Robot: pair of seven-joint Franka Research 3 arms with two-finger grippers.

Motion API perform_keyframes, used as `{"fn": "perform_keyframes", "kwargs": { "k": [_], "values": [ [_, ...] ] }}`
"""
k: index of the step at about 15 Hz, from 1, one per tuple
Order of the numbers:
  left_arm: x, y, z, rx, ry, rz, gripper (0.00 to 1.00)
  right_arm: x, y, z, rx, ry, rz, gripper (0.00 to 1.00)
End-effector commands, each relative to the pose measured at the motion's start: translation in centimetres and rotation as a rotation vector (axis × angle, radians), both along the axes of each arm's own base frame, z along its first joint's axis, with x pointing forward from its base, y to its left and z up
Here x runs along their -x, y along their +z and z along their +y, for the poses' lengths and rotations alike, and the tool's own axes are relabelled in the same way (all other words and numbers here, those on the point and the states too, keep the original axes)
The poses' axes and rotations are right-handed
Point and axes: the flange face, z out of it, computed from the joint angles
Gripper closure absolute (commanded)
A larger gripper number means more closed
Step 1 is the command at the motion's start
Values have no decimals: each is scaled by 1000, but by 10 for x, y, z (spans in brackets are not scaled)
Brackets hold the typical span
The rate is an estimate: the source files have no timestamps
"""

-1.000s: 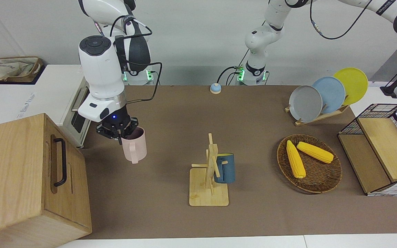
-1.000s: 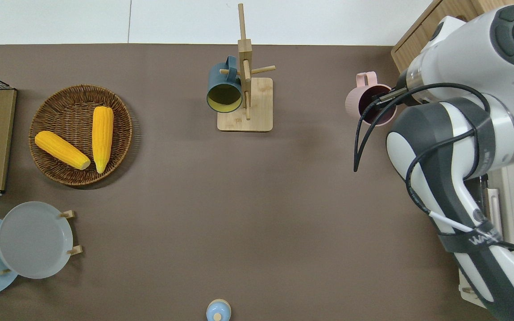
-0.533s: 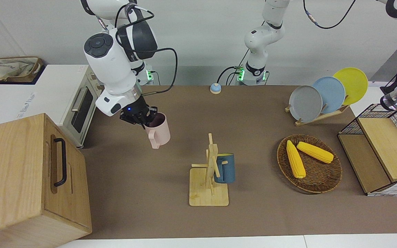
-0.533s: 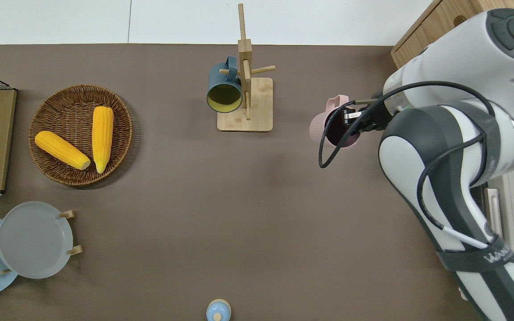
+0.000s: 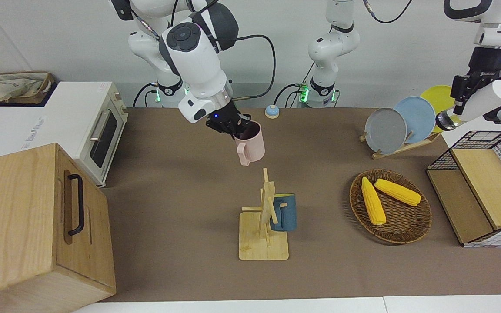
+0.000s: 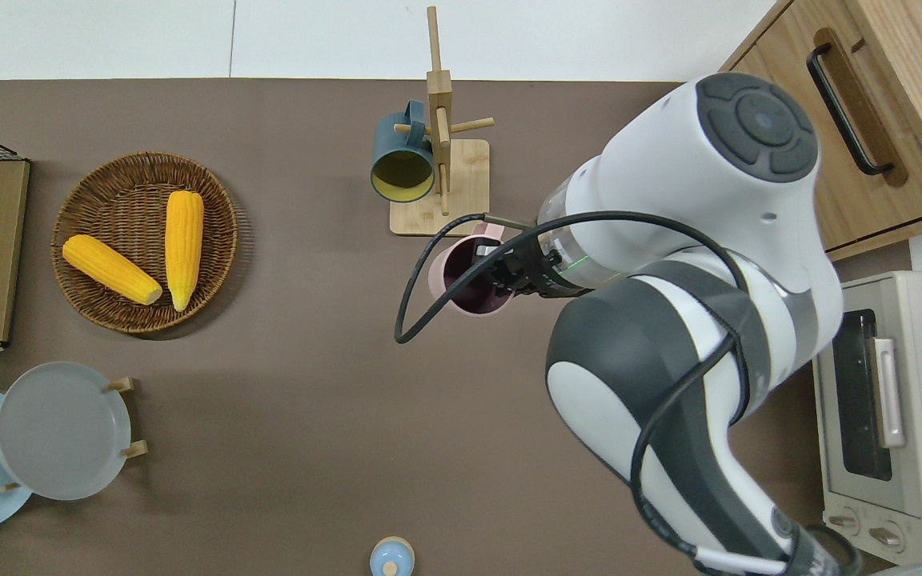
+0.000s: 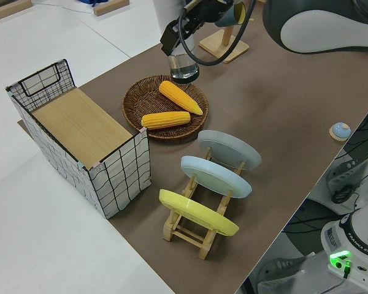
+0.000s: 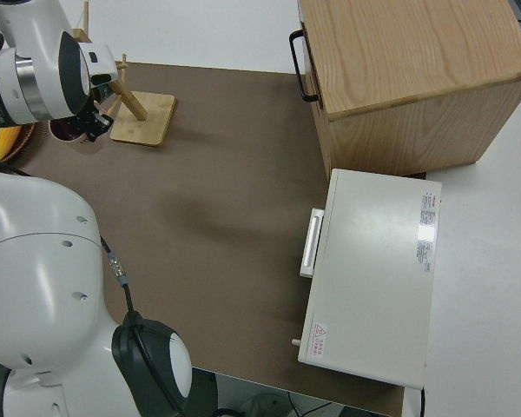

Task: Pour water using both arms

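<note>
Here, glossy white arms, right end effector (image 5: pixel 232 127) gripping pink mug (image 5: pixel 251 143), left end effector (image 5: pixel 468 101) gripping white-capped bottle (image 5: pixel 479 105)

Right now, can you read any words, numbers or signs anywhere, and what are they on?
Oven top, small sticker: red warning triangle; its words are too small to read.
Oven top, white label: too small to read.
Oven top, front view: faint print, too blurred to read.
Robot base, left side view: "FRANKA EMIKA".
Nothing else is readable.

You are seeing bright, even light coming from overhead; soft shadows are lying under things on the bench (image 5: pixel 181 208), and everything is staying sharp to the edges.
</note>
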Motion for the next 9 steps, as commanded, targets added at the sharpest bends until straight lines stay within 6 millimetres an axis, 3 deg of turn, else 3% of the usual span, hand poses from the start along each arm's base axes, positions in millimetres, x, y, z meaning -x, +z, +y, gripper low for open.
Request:
{"fn": "perform_keyframes", "kwargs": {
  "k": [1,5,9],
  "values": [
    [43,-15,-33,-46,22,-18,1000,24,-4,42,-32,-51,34,986],
    [58,-29,-44,-55,14,5,1000,32,-15,90,-85,-160,34,988],
    [57,-39,-55,-55,3,18,1000,35,-39,116,-90,-193,55,988]
  ]
}}
